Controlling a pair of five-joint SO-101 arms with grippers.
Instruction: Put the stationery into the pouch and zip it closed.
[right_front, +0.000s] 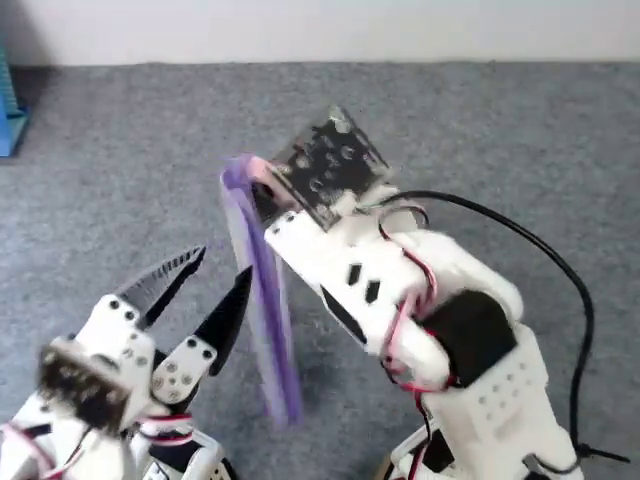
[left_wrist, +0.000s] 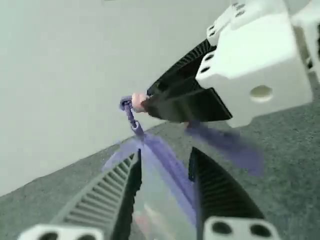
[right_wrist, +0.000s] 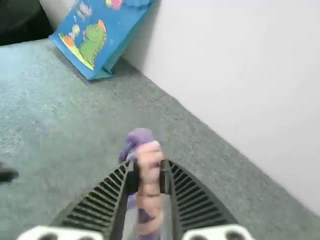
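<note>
Left gripper (right_front: 222, 268) jaws partly open astride the upright purple see-through plastic zip pouch (right_front: 265, 310). Right gripper (right_wrist: 148, 166) jaws pinch its pink top tab. Best to clamp left squarely on the pouch edge, then pull the zip steadily.

White plastic arms (right_front: 330, 260), black ribbed jaws, silver screws (right_front: 170, 370), red wires (right_front: 400, 325), one looping black cable (right_front: 545, 252).

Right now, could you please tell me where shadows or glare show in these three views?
High view: no glare; the carpet darkens softly beside the purple pouch. Left wrist view: the wall is evenly lit, without glare. Right wrist view: a dark shadow sits where the blue bag meets the wall.
</note>
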